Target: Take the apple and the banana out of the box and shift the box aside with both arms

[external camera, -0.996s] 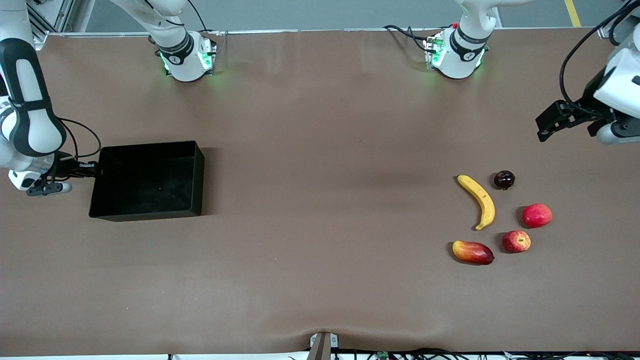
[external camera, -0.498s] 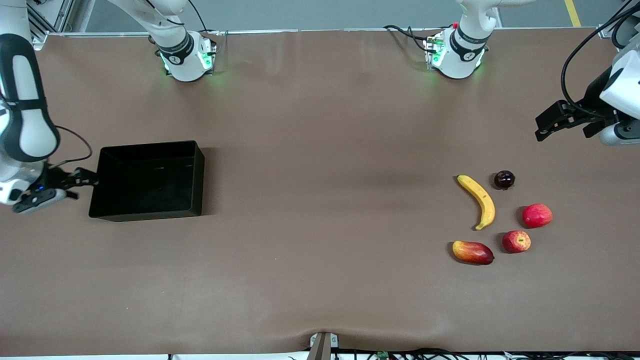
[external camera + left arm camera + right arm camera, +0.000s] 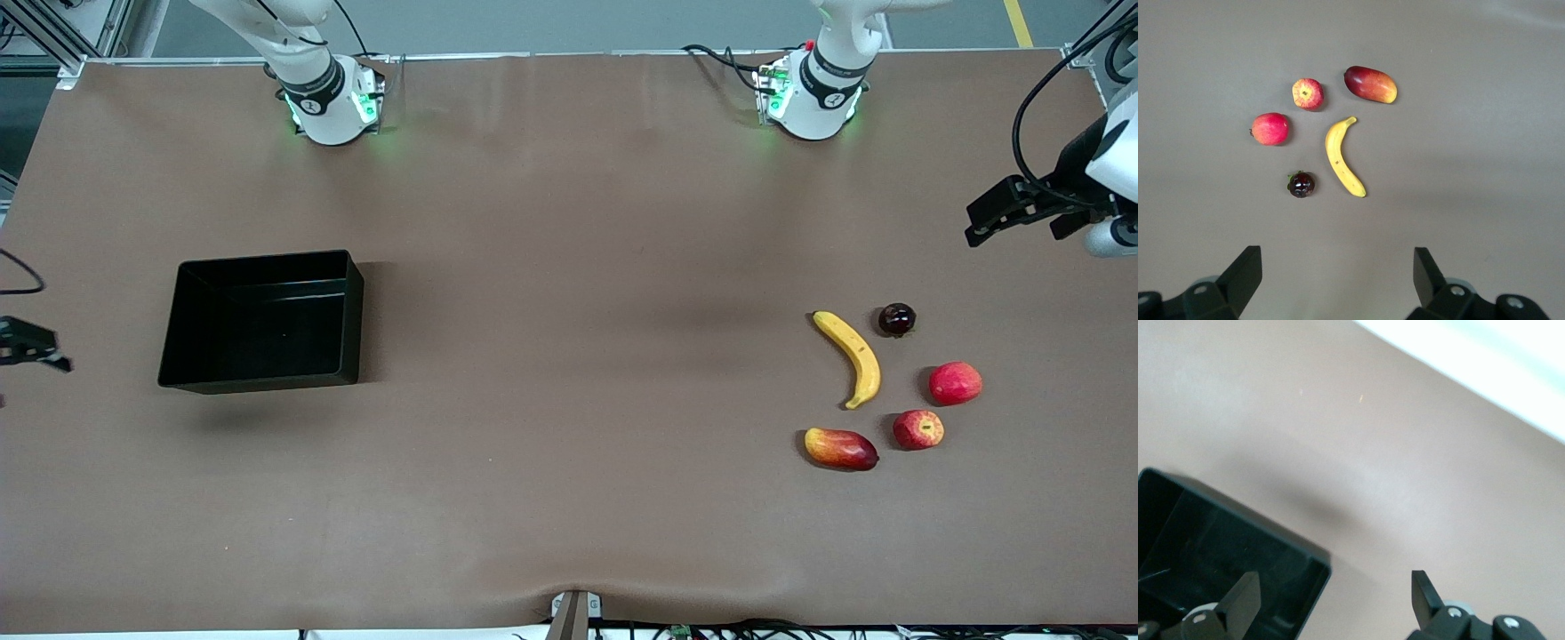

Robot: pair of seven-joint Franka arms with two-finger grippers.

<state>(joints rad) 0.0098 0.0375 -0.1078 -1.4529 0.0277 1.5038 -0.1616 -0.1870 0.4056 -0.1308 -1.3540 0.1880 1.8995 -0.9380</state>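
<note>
The black tray (image 3: 353, 322) sits toward the right arm's end of the table. The yellow banana (image 3: 852, 356) and the small red apple (image 3: 918, 429) with yellow patches lie toward the left arm's end, the apple nearer the front camera. My left gripper (image 3: 978, 224) is open and empty, up over bare table beside the fruit group. Its wrist view shows the banana (image 3: 1341, 157) and apple (image 3: 1308, 93) ahead of it. My right gripper (image 3: 36, 348) shows only at the picture's edge, apart from the tray. It is open (image 3: 1335, 597) over the tray's corner (image 3: 1313, 587).
An oval red-yellow mango (image 3: 840, 448), a plain red round fruit (image 3: 956, 383) and a small dark round fruit (image 3: 896, 319) lie around the banana. The table's pale edge (image 3: 1485, 367) shows in the right wrist view. Wide brown tabletop lies between tray and fruits.
My right arm has pulled away from the tray's side toward the table's end, nearly out of the front view. My left gripper has shifted slightly toward its table end. The tray and fruits have not moved.
</note>
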